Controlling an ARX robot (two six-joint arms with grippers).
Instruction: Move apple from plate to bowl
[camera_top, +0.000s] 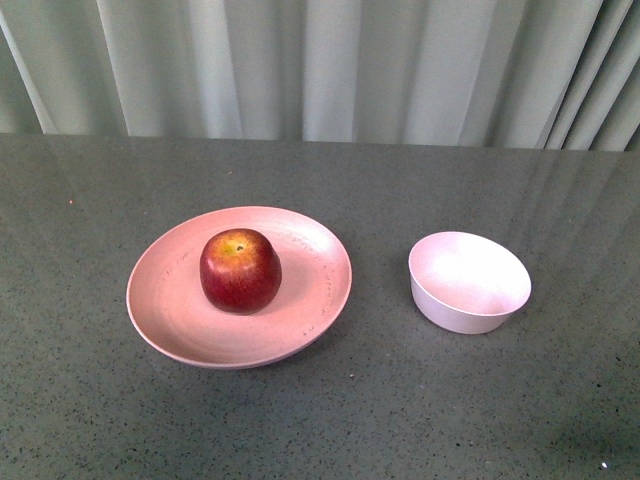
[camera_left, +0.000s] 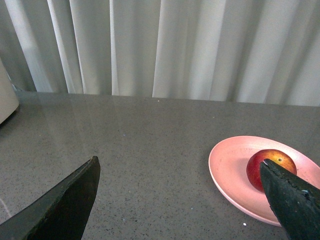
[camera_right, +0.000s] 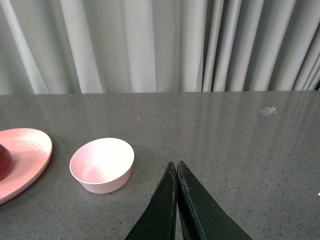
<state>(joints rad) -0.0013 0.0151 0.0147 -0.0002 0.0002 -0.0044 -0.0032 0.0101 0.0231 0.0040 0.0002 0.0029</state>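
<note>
The apple (camera_top: 240, 270) sits on the plate (camera_top: 175, 335), the bowl (camera_top: 462, 318) well apart. It looks hard, smooth and slippery, so grab its round sides. Left fingers (camera_left: 75, 195) are spread wide; right fingers (camera_right: 167, 200) are squeezed together, empty.

apple (camera_top: 240, 271) on plate (camera_top: 310, 260), bowl (camera_top: 469, 281) to its right, apart, all on table (camera_top: 400, 400)

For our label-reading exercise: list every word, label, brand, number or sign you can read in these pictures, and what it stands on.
None readable in any view.
The apple, pink plate, small bowl, grey table and curtain bear no print or sticker that shows; the table's pale speckles are not letters.
</note>
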